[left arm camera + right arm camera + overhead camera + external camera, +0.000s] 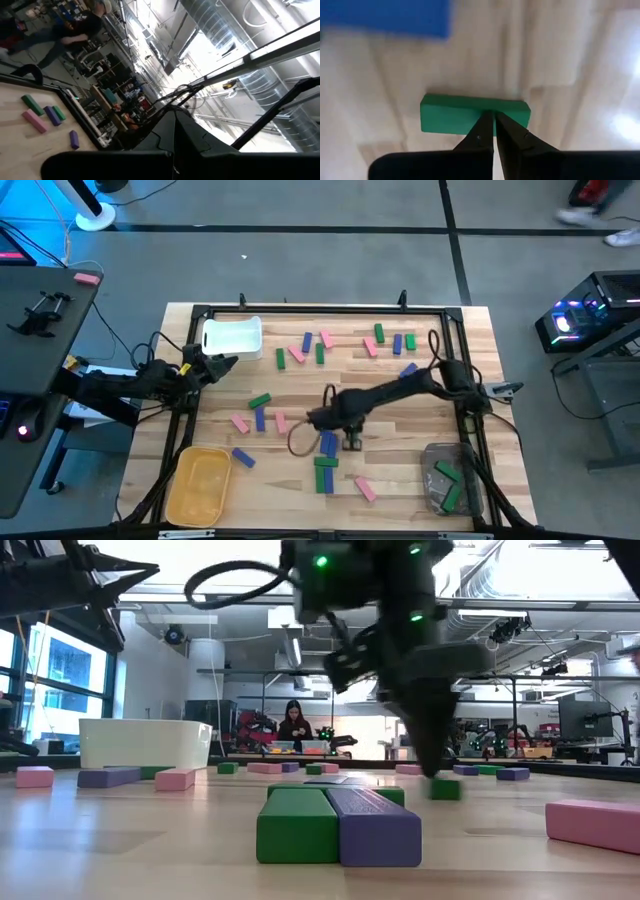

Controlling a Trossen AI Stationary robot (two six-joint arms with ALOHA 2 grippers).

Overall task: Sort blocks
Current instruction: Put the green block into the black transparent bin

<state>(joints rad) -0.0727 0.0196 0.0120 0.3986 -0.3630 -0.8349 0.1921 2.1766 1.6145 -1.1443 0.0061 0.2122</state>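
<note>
High view, table: wooden table [403,409] with green, pink and blue-purple blocks [318,352] scattered over it.
High view, bins: white bin [232,336] at the far left; yellow bin [198,485] at the near left; clear bin [446,477] at the near right with green blocks inside.
High view, right gripper [318,423]: reached to mid-table, fingers together, just beside a blue-purple block [328,443] and green blocks [325,471].
High view, left gripper [228,363]: at the left edge beside the white bin, fingers together, holding nothing.
Low view, foreground: a green block [297,824] and a purple block [374,827] lie touching side by side; a pink block [594,822] lies apart to the right.
Low view, right gripper: dark fingers point down to a small green block [446,789] on the table.
Low view, background: a person [294,726] sits in the room beyond.
Left wrist view: closed fingers [176,132] raised off the table, aimed at the ceiling; several blocks lie on the table edge below.
Right wrist view: closed fingertips [490,124] meet at the near edge of a green block [472,114] lying flat; whether they touch it cannot be told; a blue block [385,16] lies beyond.
</note>
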